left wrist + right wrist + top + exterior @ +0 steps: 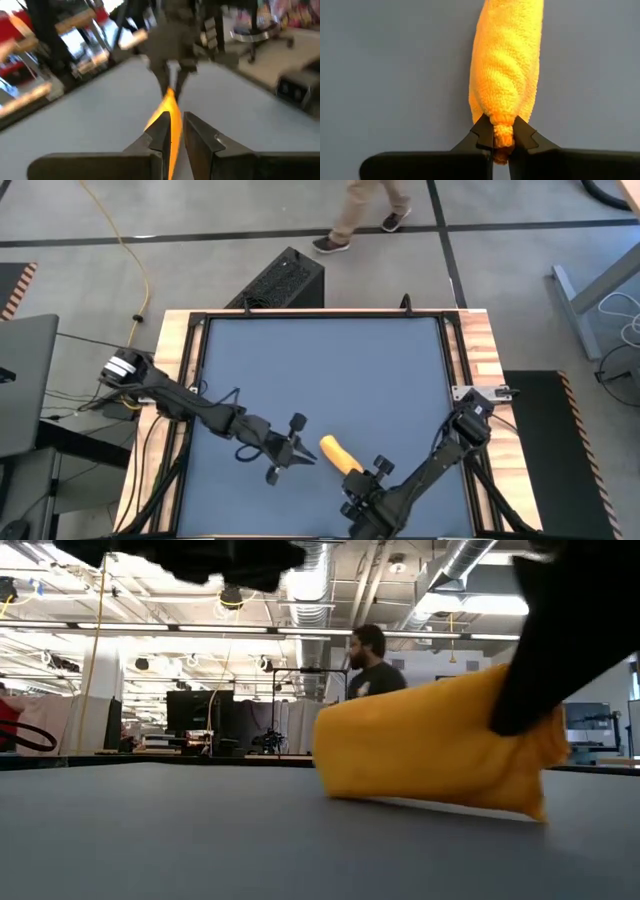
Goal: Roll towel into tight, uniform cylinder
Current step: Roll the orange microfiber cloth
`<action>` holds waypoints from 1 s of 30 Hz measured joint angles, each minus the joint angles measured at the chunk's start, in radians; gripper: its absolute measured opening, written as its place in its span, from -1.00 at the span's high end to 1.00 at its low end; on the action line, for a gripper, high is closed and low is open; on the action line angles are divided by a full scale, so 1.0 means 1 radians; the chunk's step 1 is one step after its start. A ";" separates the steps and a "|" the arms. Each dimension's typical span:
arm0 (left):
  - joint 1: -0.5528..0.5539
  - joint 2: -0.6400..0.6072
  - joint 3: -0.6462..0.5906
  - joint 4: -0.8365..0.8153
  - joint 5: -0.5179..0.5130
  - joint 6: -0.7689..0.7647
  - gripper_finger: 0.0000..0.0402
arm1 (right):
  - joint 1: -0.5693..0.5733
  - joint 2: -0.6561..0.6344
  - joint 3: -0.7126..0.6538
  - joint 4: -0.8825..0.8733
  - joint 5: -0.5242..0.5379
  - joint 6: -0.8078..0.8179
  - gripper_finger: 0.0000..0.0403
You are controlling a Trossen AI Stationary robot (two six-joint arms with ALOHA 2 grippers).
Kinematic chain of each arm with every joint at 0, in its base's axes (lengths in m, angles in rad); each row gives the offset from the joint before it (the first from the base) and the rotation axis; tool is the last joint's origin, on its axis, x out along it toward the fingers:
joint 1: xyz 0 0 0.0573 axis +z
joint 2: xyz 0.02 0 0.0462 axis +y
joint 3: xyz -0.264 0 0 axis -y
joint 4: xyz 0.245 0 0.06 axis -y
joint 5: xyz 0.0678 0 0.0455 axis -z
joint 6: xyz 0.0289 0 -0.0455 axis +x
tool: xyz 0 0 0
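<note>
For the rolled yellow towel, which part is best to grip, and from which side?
Probably the ends, approached along the roll's axis. The towel lies as a narrow cylinder tapering to a small bunched tip that fits between fingers. The right gripper already pinches that tip; the left gripper is still short of the other end.

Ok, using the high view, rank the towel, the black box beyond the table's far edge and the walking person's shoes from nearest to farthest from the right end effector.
1. The towel: pinched at its near end by the right end effector.
2. The black box: on the floor past the table's far edge, left of centre.
3. The person's shoes: farther out on the floor.
</note>
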 joint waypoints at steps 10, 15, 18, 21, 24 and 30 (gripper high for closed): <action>0.021 0.182 0.197 -0.243 -0.006 0.098 0.22 | -0.075 0.000 0.000 0.104 -0.008 -0.105 0.80; 0.034 0.264 0.303 -0.351 -0.008 0.093 -0.10 | -0.098 0.000 0.000 0.110 -0.009 -0.116 0.80; 0.037 0.303 0.335 -0.376 -0.007 0.110 -0.20 | -0.109 0.000 0.000 0.117 -0.021 -0.135 0.80; 0.049 0.336 0.351 -0.398 -0.007 0.113 -0.22 | -0.120 -0.002 0.000 0.138 -0.031 -0.169 0.80; 0.067 0.370 0.349 -0.411 -0.008 0.089 -0.22 | -0.132 -0.014 0.000 0.176 -0.030 -0.208 0.80; 0.094 0.388 0.349 -0.401 -0.035 0.033 -0.21 | -0.142 -0.048 0.000 0.192 -0.007 -0.238 0.80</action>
